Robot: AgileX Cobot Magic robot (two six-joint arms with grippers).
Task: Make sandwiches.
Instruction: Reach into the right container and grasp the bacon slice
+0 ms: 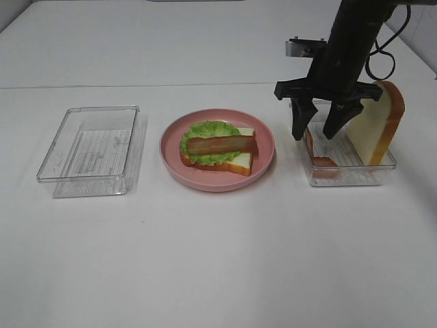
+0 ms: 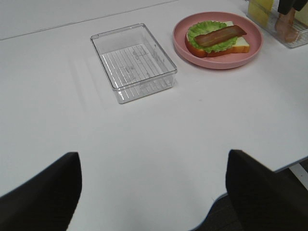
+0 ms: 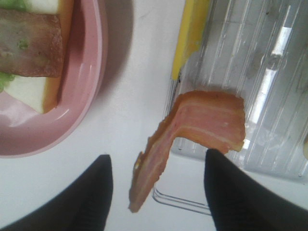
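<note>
Half-built sandwich (image 1: pixel 217 147) was seen on pink plate (image 1: pixel 205 181), counter (image 1: pixel 218 260) centre. Right gripper (image 1: pixel 314 135) was partly open, empty, above right tray (image 1: pixel 345 182). Bacon strip (image 3: pixel 207 120), draped over tray wall, was judged soft, light; better pinched mid-strip.

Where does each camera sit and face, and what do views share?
Exterior high: mounted high, looking down on left tray, pink plate, right tray; right arm and open right end effector show.
Left wrist: near the table edge, looking across at left tray and plate; left end effector fingers show.
Right wrist: looking down on a bacon strip at the right tray's edge; its fingers show.
Shared: all three show the plate's open sandwich.
</note>
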